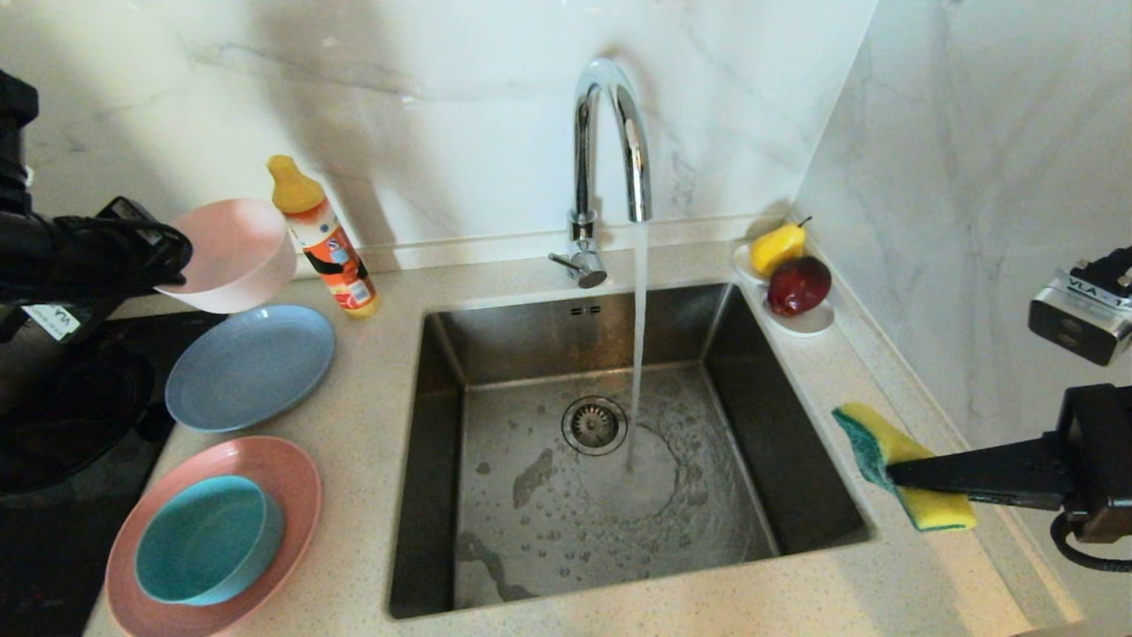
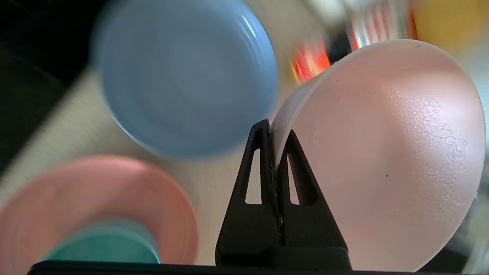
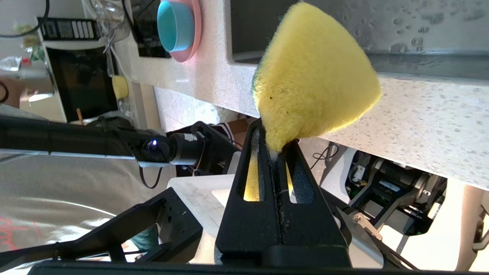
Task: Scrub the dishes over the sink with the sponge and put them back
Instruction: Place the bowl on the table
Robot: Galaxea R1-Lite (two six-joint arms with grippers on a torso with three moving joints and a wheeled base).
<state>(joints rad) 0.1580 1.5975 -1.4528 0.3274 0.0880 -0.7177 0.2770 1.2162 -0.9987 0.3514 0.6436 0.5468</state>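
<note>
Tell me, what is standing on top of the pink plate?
A teal bowl stands upright on the pink plate, roughly in its middle. The bowl looks empty. The plate's surface under the bowl is covered and cannot be seen.

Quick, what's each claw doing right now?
Left claw: shut on the pale pink bowl's rim.
Right claw: shut on the sponge.
</note>
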